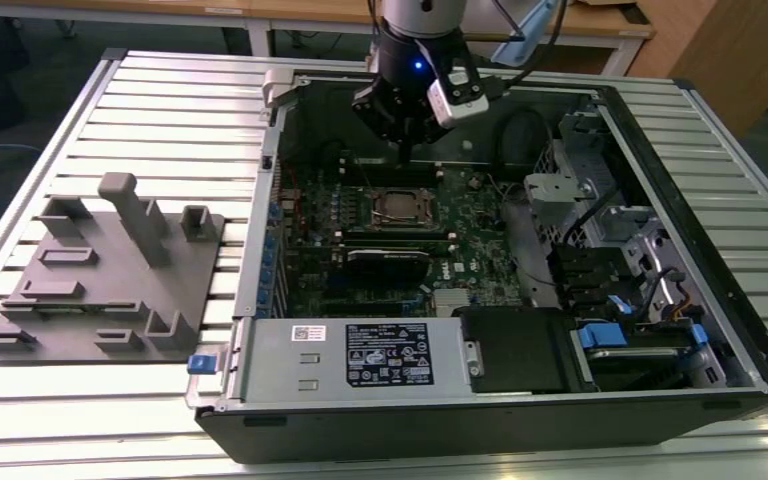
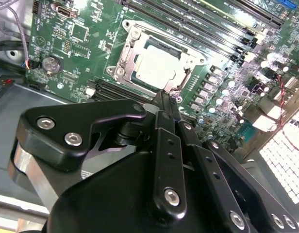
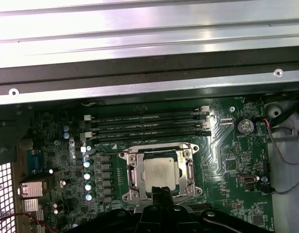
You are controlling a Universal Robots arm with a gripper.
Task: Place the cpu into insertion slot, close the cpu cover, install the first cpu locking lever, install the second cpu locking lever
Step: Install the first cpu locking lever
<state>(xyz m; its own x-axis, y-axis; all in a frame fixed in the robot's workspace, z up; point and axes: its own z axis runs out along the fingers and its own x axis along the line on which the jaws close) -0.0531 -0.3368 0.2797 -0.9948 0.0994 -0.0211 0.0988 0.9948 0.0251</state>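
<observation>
The hand [image 1: 404,150] hangs from the arm [image 1: 420,30] in the upper middle of the exterior view, inside the open case [image 1: 758,340], low over the board [image 1: 471,235]. In both wrist views its black fingers [image 2: 161,131] run together to one narrow tip with nothing seen between them, so the hand is closed and empty. That tip [image 3: 161,195] hovers a few centimetres above the slot [image 1: 396,205].

The cpu [image 3: 160,174] lies flat in the slot, silver top up. The cover [image 3: 131,174] is down over it, its window framing the chip. Whether the levers beside it are latched cannot be told.

Beside the slot run the long black memory slots [image 3: 147,124], side by side. In the exterior view the power supply [image 1: 357,355] fills the case's lower middle. The case rests on a slatted tabletop [image 1: 184,110], and a grey fixture [image 1: 104,280] with upright posts stands on the exterior view's left, well apart from the hand.
</observation>
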